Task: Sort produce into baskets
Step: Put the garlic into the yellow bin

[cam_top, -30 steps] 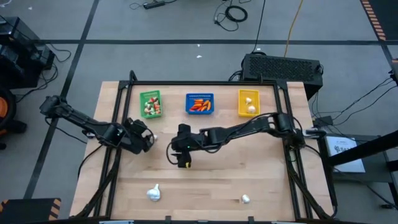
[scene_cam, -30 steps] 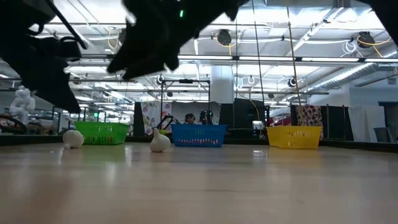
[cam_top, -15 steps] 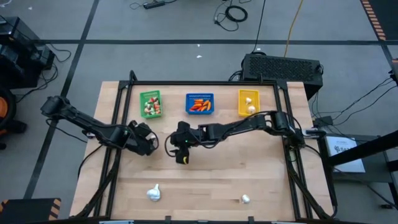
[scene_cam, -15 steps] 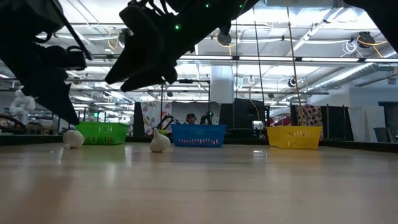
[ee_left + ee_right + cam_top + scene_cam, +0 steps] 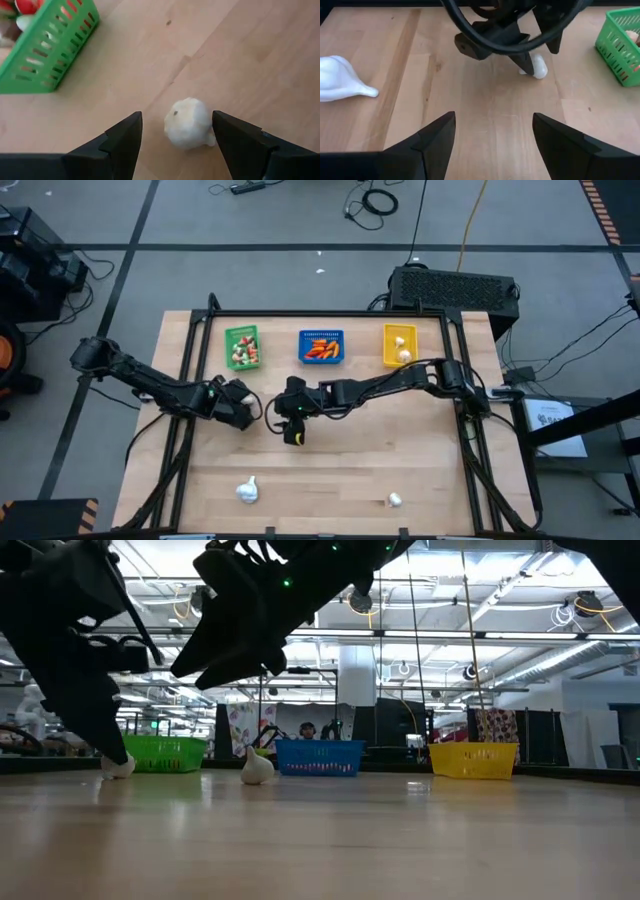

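- My left pincer (image 5: 175, 137) is low over the table (image 5: 400, 465), fingers spread wide with a white garlic bulb (image 5: 188, 122) sitting between them; one finger looks to be just touching the bulb's side, and nothing is gripped.
- From the left wrist view, the green basket (image 5: 47, 47) lies near that bulb, up toward the table's far edge.
- My right pincer (image 5: 492, 132) hangs over the middle of the table, also spread open and empty, with bare wood between its fingers.
- From above I see the three baskets in a row along the far edge: green basket (image 5: 242, 347) with mixed bits in it, blue basket (image 5: 321, 347) with red and orange pieces, yellow basket (image 5: 399, 345) with two white bulbs.
- Two more pieces lie loose near the front edge: a larger stemmed white bulb (image 5: 247, 491) and a small white bulb (image 5: 395, 500), well apart from each other.
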Robot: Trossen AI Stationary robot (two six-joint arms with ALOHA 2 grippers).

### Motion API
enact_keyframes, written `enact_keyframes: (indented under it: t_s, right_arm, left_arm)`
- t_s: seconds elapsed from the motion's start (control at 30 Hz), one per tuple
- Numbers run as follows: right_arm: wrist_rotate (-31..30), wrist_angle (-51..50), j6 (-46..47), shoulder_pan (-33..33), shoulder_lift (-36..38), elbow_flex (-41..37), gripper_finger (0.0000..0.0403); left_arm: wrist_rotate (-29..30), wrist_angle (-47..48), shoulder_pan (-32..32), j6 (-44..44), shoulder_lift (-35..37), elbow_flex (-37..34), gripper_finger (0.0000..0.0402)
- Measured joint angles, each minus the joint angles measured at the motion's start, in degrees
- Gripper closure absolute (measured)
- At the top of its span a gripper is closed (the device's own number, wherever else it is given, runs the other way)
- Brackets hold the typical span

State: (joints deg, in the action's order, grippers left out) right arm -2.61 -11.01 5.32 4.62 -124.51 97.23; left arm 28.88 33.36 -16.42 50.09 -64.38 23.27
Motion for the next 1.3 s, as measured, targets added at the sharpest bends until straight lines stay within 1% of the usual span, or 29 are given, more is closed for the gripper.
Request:
enact_keyframes:
  t_s: [0.13, 0.2, 0.37, 0.6, 0.7, 0.9, 0.97, 1.07, 1.13, 1.23, 1.3]
  right_arm:
    - [-0.02, -0.03, 0.0, -0.02, 0.02, 0.0, 0.0147]
    - [-0.02, -0.25, 0.0, -0.04, 0.03, 0.0, 0.0147]
    - [-0.02, -0.35, 0.0, -0.04, 0.07, 0.0, 0.0147]
    - [-0.04, -0.5, 0.0, -0.04, 0.09, 0.0, 0.0147]
    - [-0.04, -0.48, 0.0, -0.04, 0.09, 0.0, 0.0147]
    - [-0.04, -0.48, 0.0, -0.04, 0.09, 0.0, 0.0147]
    - [-0.04, -0.48, 0.04, 0.06, 0.09, 0.0, 0.0147]
    - [-0.07, -0.52, 0.39, 0.42, 0.09, 0.02, 0.0147]
    - [0.05, -0.82, -0.49, 0.97, 0.1, 0.02, 0.0147]
    - [1.63, -1.13, -4.15, 2.07, 0.11, 0.02, 0.0147]
    - [2.53, -1.11, -6.43, 3.02, 0.11, 0.02, 0.0147]
  left_arm:
    - [-1.88, -0.54, 1.12, -0.34, -2.4, -0.16, 0.0153]
    - [-3.78, -3.21, 1.62, -1.76, -3.51, -0.67, 0.0153]
    - [-5.37, -8.77, 3.54, -5.63, -4.54, -1.94, 0.0153]
    - [-7.9, -9.0, 5.37, -5.98, -4.48, -2.01, 0.0156]
    - [-9.28, -9.13, 5.59, -6.56, -4.48, -2.01, 0.0176]
    - [-9.78, -9.59, 5.53, -7.64, -4.48, -2.01, 0.0256]
    - [-9.75, -10.4, 5.53, -9.32, -4.41, -2.05, 0.0274]
    - [-10.13, -13.47, 5.44, -13.85, -3.9, -2.29, 0.0279]
    - [-13.03, -17.6, 4.82, -17.43, -3.17, -2.34, 0.0274]
    - [-15.86, -22.32, 3.17, -22.77, -1.25, -2.25, 0.0269]
    - [-18.89, -27.18, 1.62, -26.97, -0.22, -2.27, 0.0269]
